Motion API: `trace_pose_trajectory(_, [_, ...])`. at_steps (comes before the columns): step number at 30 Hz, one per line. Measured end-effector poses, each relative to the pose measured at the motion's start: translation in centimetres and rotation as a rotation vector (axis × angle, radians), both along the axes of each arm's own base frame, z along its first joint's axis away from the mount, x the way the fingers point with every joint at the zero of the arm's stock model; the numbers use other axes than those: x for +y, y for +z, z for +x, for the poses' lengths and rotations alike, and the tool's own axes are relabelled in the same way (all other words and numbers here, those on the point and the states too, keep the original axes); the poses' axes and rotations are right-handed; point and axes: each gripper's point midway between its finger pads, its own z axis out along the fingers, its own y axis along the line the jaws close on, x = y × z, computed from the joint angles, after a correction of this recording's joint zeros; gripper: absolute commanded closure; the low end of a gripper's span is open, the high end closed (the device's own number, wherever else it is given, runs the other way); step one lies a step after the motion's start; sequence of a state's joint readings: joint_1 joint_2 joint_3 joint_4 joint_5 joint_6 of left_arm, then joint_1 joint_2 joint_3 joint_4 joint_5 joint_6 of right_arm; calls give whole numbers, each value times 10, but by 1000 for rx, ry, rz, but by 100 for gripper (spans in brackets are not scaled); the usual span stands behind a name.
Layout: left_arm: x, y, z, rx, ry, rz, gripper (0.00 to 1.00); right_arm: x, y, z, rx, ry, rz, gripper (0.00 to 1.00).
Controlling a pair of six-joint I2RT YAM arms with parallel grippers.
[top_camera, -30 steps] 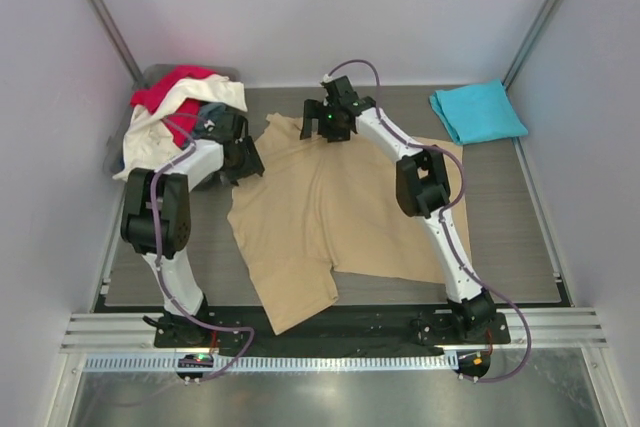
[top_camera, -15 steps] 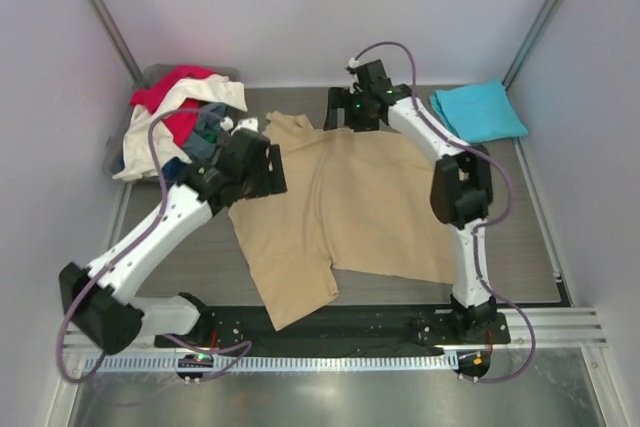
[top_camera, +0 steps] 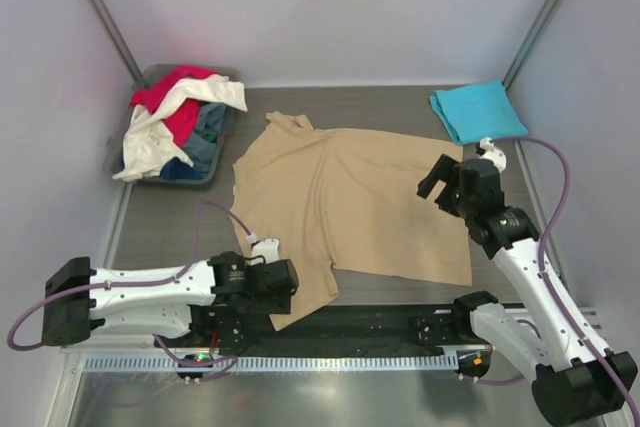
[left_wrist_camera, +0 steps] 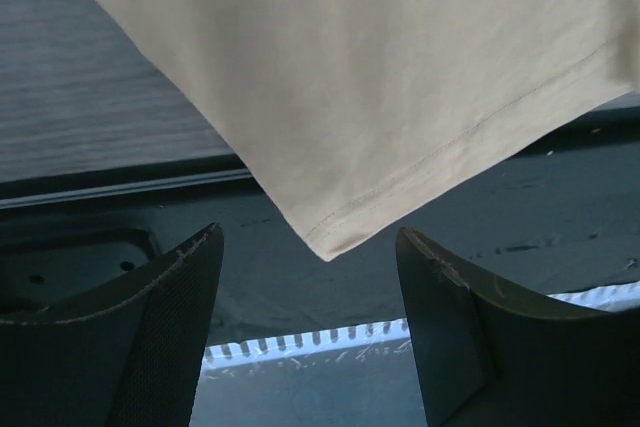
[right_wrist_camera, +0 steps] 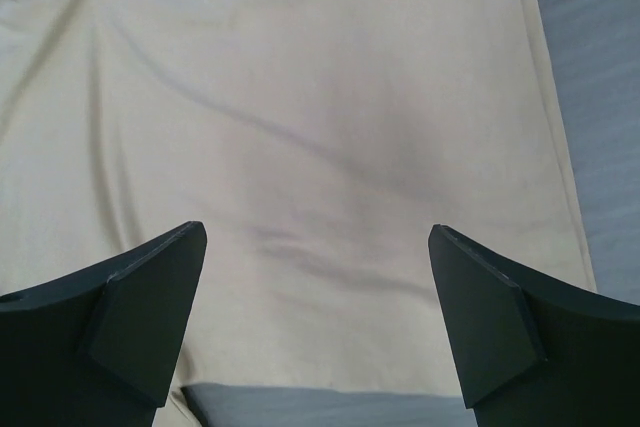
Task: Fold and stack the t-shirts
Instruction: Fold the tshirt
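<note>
From where I stand, the tan t-shirt [top_camera: 340, 197] lies spread flat over the middle of the tabletop [top_camera: 170, 217], with a few shallow creases. One hemmed corner spills past the near edge. The left gripper [left_wrist_camera: 310, 237] sits low at that near edge with its fingers [left_wrist_camera: 170, 297] spread wide and holding nothing. The hanging corner is just ahead of the gap between them. The right gripper [right_wrist_camera: 315, 232] hovers over the shirt's side toward the right edge, its fingers likewise parted and empty above the cloth.

A turquoise t-shirt [top_camera: 478, 112] rests already folded at the far right corner. The red t-shirt [top_camera: 165, 97] and the white t-shirt [top_camera: 150, 142] are heaped with a darker one in the grey bin [top_camera: 150, 72] at the far left corner.

I'd say the fold on the tan one is only about to start. To do it well, the left fingers should slide in far enough to pinch behind the stitched hem, not just its tip, or the cloth may slip out. The right should come down on the outer edge rather than the middle, where it would only bunch fabric. Both should then lift together, keeping the span between them lightly taut, and lay the fold over without dragging the rest across the tabletop.
</note>
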State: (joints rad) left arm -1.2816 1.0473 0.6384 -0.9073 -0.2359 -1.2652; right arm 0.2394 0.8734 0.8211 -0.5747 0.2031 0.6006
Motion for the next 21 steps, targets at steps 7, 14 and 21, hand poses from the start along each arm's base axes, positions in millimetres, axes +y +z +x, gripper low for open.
trace_pose_trajectory(7, [-18, -31, -25, 70, 28, -51, 39, -3, -48, -35, 163, -15, 4, 0])
trace_pose_trajectory(14, [-42, -33, -18, 37, 63, -127, 99, -3, -57, -42, 179, -61, 54, 0])
trace_pose_trajectory(21, [-20, -8, 15, -89, 133, -145, 100, -8, -114, -93, 305, -182, 157, 0])
